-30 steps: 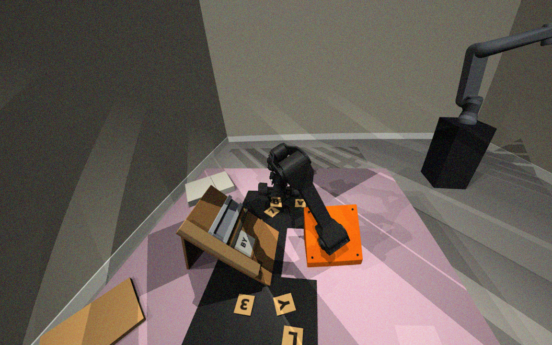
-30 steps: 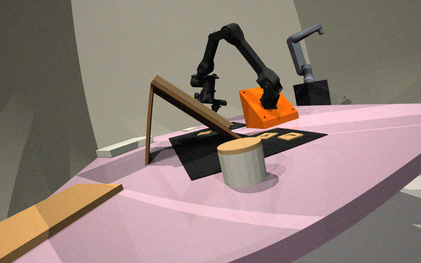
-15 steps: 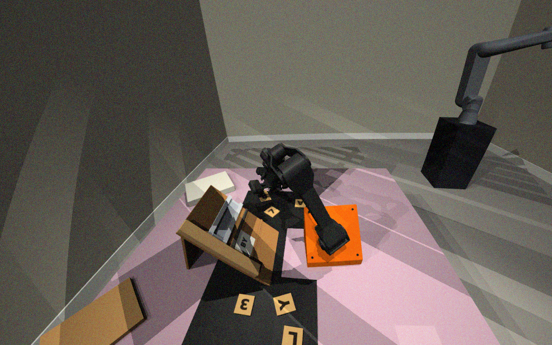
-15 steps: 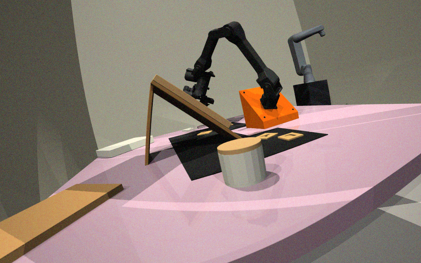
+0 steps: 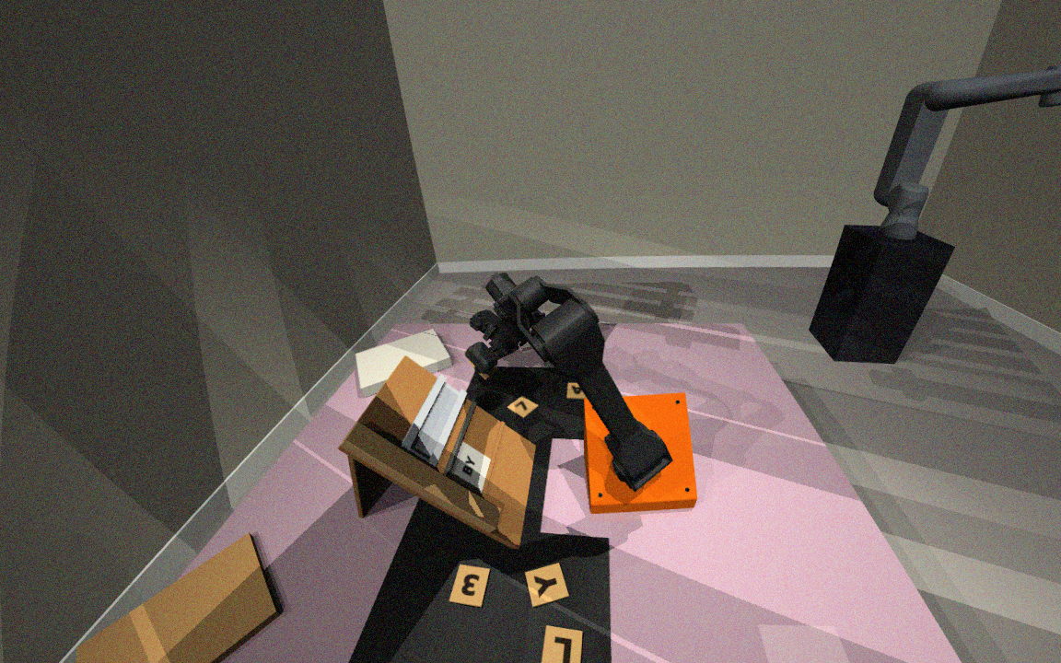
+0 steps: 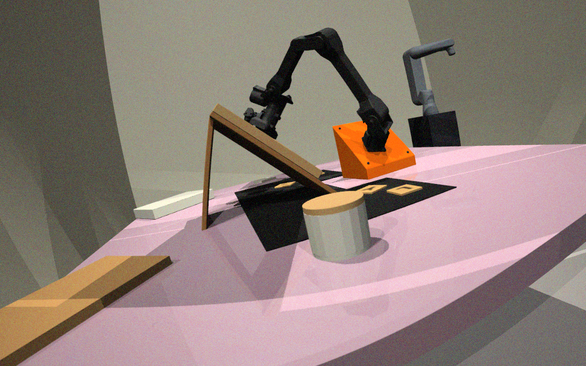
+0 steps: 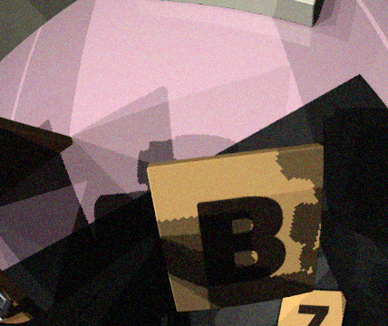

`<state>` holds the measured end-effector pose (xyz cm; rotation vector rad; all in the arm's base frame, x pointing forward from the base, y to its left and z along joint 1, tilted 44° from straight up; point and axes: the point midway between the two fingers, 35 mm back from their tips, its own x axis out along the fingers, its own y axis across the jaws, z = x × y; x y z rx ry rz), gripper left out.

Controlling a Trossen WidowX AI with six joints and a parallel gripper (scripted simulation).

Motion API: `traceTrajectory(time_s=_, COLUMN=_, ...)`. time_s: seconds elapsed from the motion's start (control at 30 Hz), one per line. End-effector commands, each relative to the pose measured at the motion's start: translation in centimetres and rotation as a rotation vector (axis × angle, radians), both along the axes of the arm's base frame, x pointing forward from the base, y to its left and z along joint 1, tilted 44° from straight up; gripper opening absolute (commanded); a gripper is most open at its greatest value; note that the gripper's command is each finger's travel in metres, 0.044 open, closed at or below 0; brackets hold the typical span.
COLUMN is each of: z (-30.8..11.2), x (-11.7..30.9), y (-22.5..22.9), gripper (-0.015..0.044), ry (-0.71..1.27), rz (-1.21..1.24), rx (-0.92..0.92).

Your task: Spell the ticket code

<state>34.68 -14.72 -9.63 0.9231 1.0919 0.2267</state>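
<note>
My gripper (image 5: 482, 363) is shut on the B tile (image 7: 176, 190), which hangs above the counter beside the sloping board (image 5: 512, 449) (image 6: 263, 139), on its far side in the top view. The fingers blend into the dark in the wrist view. The B reads upright there. The ticket (image 5: 478, 463) on the board reads BY. The pale rail (image 5: 437, 418) above it shows no tile. The Y tile (image 5: 546, 584) lies on the near part of the black mat (image 5: 436, 631) with the 3 tile (image 5: 469, 585) and the L tile (image 5: 562, 643). The 7 tile (image 5: 522, 406) (image 7: 312, 312) lies beyond the board.
Another tile (image 5: 574, 390) lies near the orange base (image 5: 641, 420) (image 6: 349, 154). A cream block (image 5: 402, 358) (image 6: 172, 204) sits behind the board. A wooden plank (image 5: 188, 601) (image 6: 81, 282) and a lidded canister (image 6: 338, 232) stand at the near side.
</note>
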Motion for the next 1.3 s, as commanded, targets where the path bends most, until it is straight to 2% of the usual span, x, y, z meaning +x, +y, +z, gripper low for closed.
traceTrajectory(time_s=0.0, z=1.2, x=1.3, y=0.0, gripper=0.0000, ry=-0.122, rz=0.069, rx=-0.044)
traceTrajectory(time_s=0.27, z=3.3, x=3.4, y=-0.1, gripper=0.0000, ry=-0.332, rz=0.180, rx=-0.131)
traceTrajectory(time_s=1.27, z=3.8, x=3.2, y=0.6, gripper=0.0000, ry=-0.337, rz=0.183, rx=-0.132)
